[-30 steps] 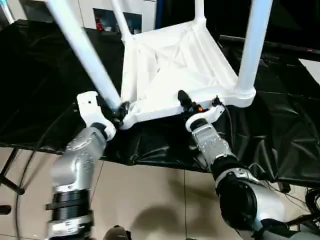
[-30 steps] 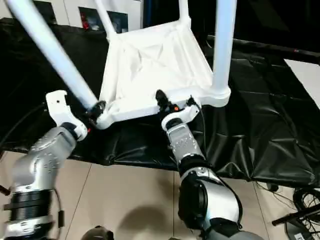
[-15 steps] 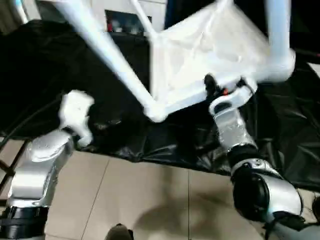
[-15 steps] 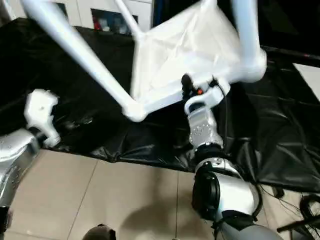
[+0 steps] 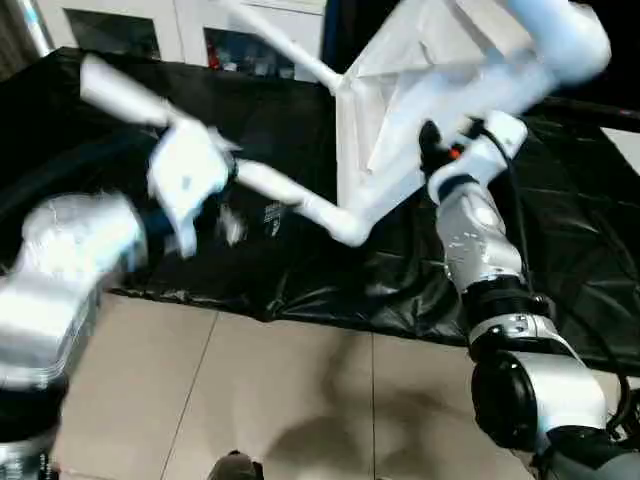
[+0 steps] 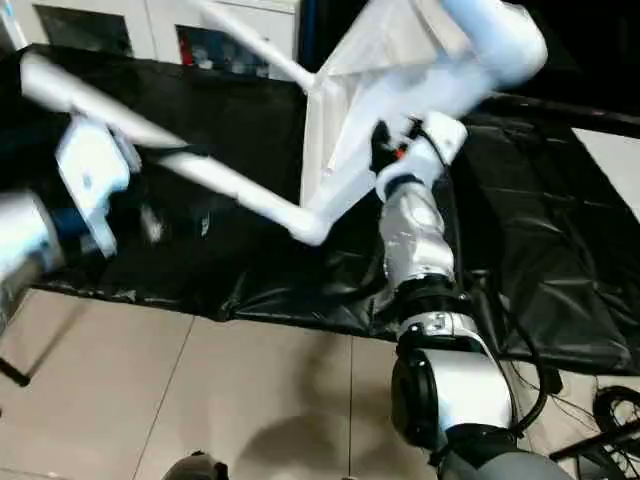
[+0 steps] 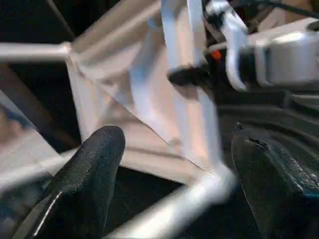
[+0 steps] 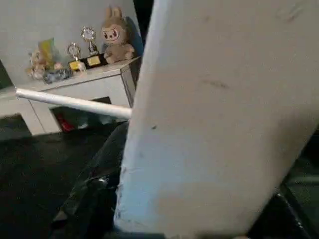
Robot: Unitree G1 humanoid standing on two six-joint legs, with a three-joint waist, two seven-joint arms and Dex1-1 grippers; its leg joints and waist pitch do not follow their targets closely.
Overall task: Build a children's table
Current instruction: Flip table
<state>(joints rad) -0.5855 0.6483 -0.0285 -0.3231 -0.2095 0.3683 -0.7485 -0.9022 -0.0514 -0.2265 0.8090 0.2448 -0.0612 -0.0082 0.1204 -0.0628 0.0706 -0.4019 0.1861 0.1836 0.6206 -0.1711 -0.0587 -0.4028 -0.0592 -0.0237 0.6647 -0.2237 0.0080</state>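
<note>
The white tabletop (image 5: 400, 110) is tipped up on its edge above the black cloth, with its ribbed underside facing left. My right gripper (image 5: 432, 150) is shut on its near rim, and the white panel (image 8: 214, 114) sits between its fingers. A long white leg (image 5: 275, 185) runs left from the low corner socket (image 5: 348, 228). Another leg (image 6: 250, 45) points toward the back, and a third (image 5: 565, 35) rises at the top right. My left gripper (image 7: 174, 159) is open and holds nothing. It faces the underside from the left, apart from it.
Black cloth (image 5: 560, 230) covers the work table, and tiled floor (image 5: 300, 400) lies in front of it. A white cabinet with glass doors (image 5: 130, 25) stands at the back. A white shelf with figurines and trophies (image 8: 84, 69) is behind. Cables lie on the floor at the far right.
The left gripper let go of the near-left corner and swung away to the left. The right gripper has lifted its rim, tipping the tabletop from flat to nearly on edge.
</note>
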